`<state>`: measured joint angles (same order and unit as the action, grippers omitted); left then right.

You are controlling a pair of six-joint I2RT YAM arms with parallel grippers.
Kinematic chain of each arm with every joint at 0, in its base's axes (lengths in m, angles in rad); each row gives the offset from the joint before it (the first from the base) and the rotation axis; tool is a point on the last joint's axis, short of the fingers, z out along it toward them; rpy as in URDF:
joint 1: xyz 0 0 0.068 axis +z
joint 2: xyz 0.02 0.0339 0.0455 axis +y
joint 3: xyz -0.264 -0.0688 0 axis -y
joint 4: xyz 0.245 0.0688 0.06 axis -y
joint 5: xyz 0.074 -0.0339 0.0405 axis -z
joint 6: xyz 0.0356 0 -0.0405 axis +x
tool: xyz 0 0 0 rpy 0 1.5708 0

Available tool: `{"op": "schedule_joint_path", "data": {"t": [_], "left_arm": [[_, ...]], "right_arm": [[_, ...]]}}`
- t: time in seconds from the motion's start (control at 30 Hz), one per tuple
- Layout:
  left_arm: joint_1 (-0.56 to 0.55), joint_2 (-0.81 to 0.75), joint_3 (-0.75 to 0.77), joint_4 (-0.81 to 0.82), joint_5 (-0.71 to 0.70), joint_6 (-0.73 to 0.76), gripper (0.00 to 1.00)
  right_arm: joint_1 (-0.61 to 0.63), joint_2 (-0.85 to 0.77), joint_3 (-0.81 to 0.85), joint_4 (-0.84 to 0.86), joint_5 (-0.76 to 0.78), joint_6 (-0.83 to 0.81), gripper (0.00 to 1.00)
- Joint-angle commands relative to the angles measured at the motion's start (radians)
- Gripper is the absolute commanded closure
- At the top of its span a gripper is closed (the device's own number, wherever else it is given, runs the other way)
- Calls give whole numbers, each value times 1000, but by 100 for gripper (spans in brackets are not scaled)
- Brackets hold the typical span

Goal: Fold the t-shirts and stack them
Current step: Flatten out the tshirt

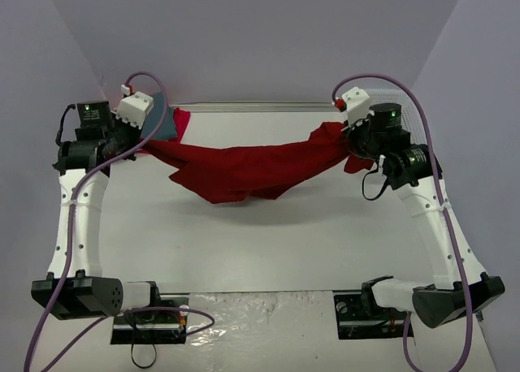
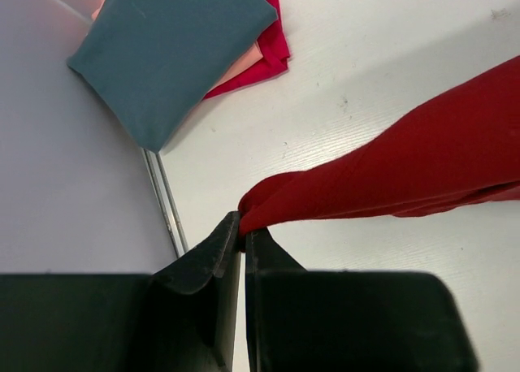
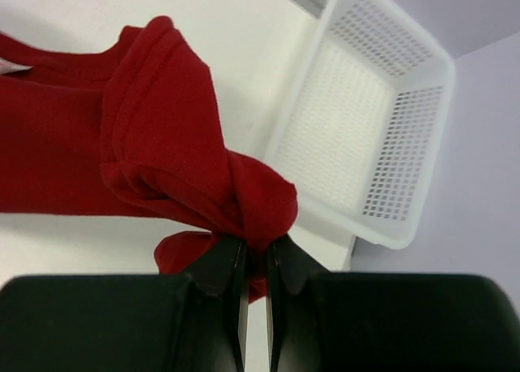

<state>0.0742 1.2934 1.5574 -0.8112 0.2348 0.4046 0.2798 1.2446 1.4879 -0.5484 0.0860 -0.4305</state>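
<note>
A deep red t-shirt [image 1: 244, 170] hangs stretched between both arms above the table, sagging in the middle. My left gripper [image 2: 243, 235] is shut on its left end [image 2: 268, 200]. My right gripper [image 3: 255, 250] is shut on a bunched fold of its right end [image 3: 244, 197]. At the back left a folded slate-teal t-shirt [image 2: 171, 51] lies on top of a folded pinkish-red t-shirt [image 2: 272, 43]; in the top view the teal one [image 1: 161, 120] is partly hidden behind the left wrist.
A white plastic mesh basket [image 3: 370, 120] stands beside the right gripper at the table's right edge. A metal rail [image 2: 166, 197] runs along the table's left edge by the wall. Both arm bases sit at the near edge.
</note>
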Motion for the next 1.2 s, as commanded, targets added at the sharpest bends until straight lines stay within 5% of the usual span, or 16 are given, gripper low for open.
{"op": "schedule_joint_path", "data": {"t": [0.0, 0.07, 0.1, 0.13, 0.23, 0.5, 0.63, 0.93, 1.17], "left_arm": [[12, -51, 12, 23, -19, -23, 98], [12, -48, 10, 21, -20, -24, 98], [12, -46, 6, 21, -22, -21, 98], [12, -43, 4, 21, -22, -20, 98], [10, -43, -16, 29, -14, -18, 98], [-1, -36, -54, 30, 37, -23, 97], [-4, -39, -92, 38, 37, -23, 97], [-5, -83, -229, 96, 41, -44, 98], [-5, -108, -301, 119, 43, -50, 98]], "right_arm": [[-10, -36, -38, -79, -142, -48, 100], [-8, -40, -55, -166, -351, -117, 95], [-5, -39, -58, -274, -420, -157, 85], [-2, -36, -66, -315, -468, -184, 54], [-4, -56, -107, -329, -486, -208, 35], [22, 56, -110, -324, -503, -182, 32], [142, 160, -91, -302, -499, -143, 32], [338, 468, 81, -282, -554, -128, 33], [352, 671, 247, -236, -456, -128, 36]]}}
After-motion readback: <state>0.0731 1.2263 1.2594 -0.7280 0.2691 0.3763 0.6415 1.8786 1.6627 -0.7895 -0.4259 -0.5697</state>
